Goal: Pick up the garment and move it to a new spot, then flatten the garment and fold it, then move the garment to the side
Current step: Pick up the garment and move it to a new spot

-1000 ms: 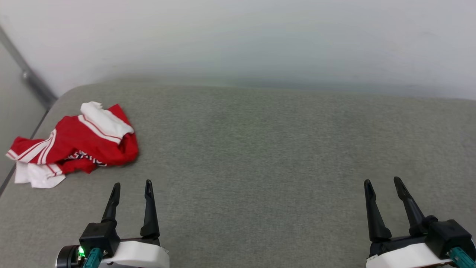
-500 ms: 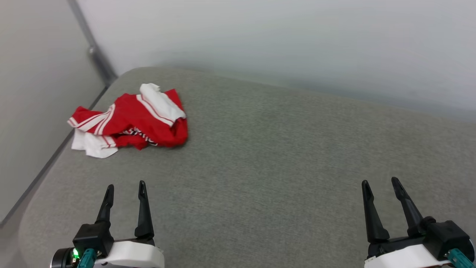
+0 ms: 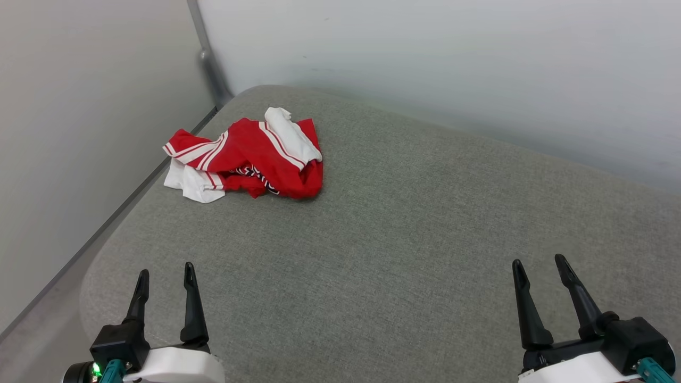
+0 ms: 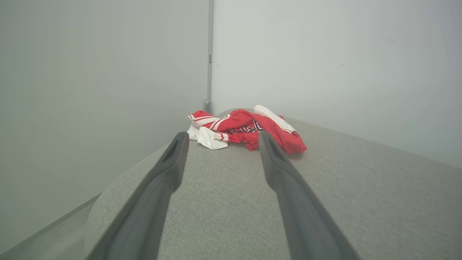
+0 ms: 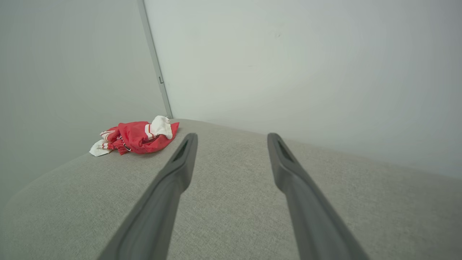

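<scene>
Head view, read from left to right. A plain pale side wall (image 3: 80, 133) is occupying the left of the scene. The left gripper (image 3: 165, 268) is sitting at the lower left, over the near rounded corner of the grey fabric cushion (image 3: 404, 223). Its two dark fingers are pointing up the view and standing spread apart over bare fabric, and a small green light (image 3: 96, 368) is glowing at its wrist. A grey metal strip (image 3: 208, 69) is running down the room corner toward the cushion's far left corner. The garment (image 3: 250, 159) is lying crumpled in a heap on that far left part of the cushion, near its left edge and well apart from both grippers. Red cloth is bunching in the middle, a white sleeve with striped trim is draping over the top, another white piece is spilling toward the left edge, and part of the dark lettering is showing in a fold. In the left wrist view the heap is lying ahead, beyond the fingertips. A pale back wall (image 3: 452, 64) is standing behind the cushion. The right gripper (image 3: 537, 259) is sitting at the lower right, its fingers likewise spread apart. In the right wrist view the garment is appearing far off to the left of those fingers.
</scene>
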